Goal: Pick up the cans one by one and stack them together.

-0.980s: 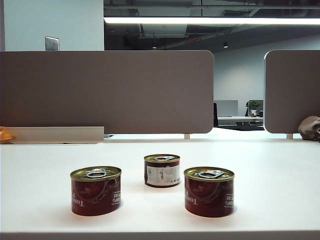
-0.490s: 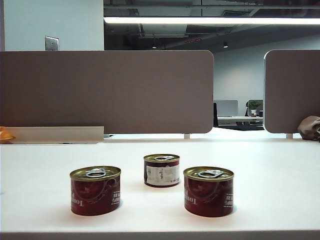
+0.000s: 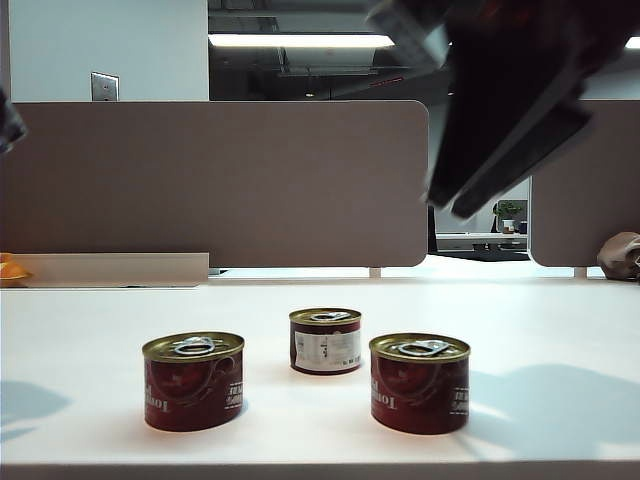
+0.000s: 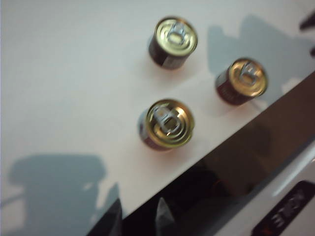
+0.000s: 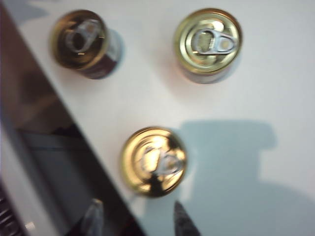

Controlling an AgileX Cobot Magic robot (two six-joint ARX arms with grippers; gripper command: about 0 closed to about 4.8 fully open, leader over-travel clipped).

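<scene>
Three dark red cans with gold rims and pull-tab lids stand apart on the white table: a left can (image 3: 193, 382), a right can (image 3: 419, 383), and behind them a middle can (image 3: 325, 341) with a white label panel. My blurred right arm (image 3: 510, 100) hangs high at the top right, well above them. Its right gripper (image 5: 138, 219) is open and empty, high above the table. My left gripper (image 4: 139, 219) is slightly open and empty, above the table's front edge near the left can (image 4: 166, 124). Only a sliver of my left arm (image 3: 8, 120) shows in the exterior view.
Grey partition panels (image 3: 215, 185) stand behind the table. A beige ledge (image 3: 110, 268) with something orange (image 3: 10, 270) lies at the back left. A brown bag (image 3: 620, 255) sits at the back right. The table's front edge (image 3: 320, 468) runs close to the front cans.
Both arms have swung into view, the right one at the top right and the left at the far left edge. Their shadows now fall on the table. The cans have not moved.
</scene>
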